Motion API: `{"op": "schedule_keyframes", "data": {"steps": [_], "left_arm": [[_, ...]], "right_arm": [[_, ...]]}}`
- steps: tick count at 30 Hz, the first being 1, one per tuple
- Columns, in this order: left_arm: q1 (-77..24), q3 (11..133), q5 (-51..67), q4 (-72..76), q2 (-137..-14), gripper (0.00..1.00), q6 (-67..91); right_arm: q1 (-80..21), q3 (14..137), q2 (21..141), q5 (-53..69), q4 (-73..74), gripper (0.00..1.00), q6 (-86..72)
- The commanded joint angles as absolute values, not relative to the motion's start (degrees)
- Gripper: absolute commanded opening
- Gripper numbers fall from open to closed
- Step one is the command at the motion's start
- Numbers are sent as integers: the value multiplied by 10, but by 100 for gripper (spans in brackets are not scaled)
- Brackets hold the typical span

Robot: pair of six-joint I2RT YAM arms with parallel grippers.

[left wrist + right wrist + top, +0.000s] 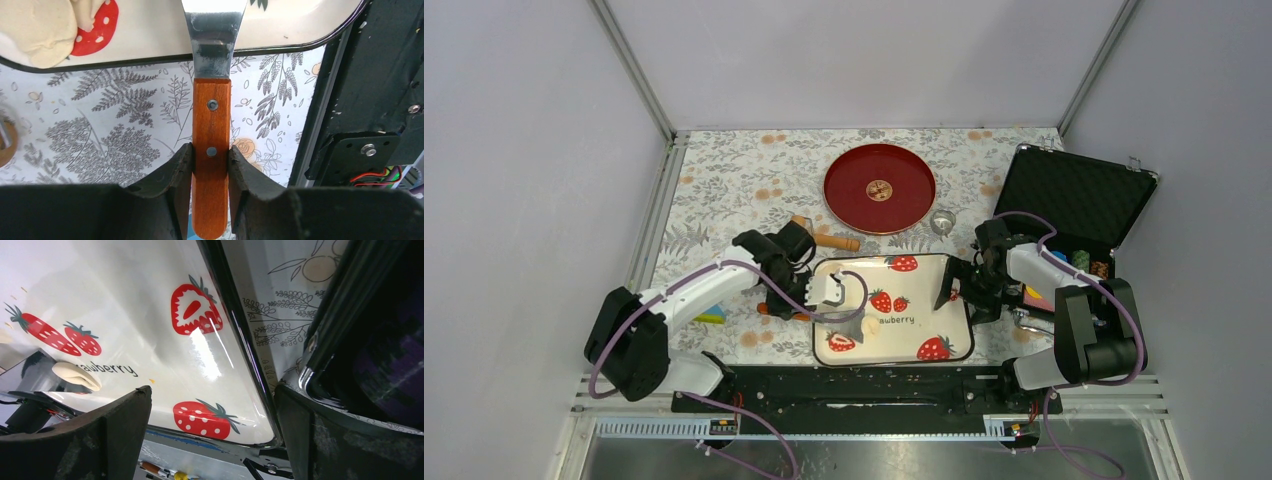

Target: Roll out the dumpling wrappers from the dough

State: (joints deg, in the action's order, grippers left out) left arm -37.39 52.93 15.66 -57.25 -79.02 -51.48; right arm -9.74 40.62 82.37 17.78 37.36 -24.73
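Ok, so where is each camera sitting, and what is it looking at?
Top external: fixed above and behind the arms, looking down on the table; both arms show, with the left gripper and right gripper at the strawberry tray.
Left wrist: on the left arm, looking past its own fingers, shut on the scraper by its wooden handle, towards the tray.
Right wrist: on the right arm, looking between its open fingers across the tray.
Shared: all three see the tray and the dough.

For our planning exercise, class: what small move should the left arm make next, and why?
Probably slide the scraper blade sideways to the dough: the left gripper is shut on its wooden handle, the blade reaches over the tray, and the lump lies beside it, not yet rolled.
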Motion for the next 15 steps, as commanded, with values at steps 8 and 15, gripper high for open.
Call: {"op": "schedule_keyframes", "data": {"steps": [8, 15], "left_arm": [[-358, 541, 116, -590, -733, 0, -539], [-356, 557, 112, -613, -741, 0, -543]], "right_arm": [[-100, 400, 825, 203, 360, 99, -255], [-101, 400, 830, 206, 358, 99, -254]]}}
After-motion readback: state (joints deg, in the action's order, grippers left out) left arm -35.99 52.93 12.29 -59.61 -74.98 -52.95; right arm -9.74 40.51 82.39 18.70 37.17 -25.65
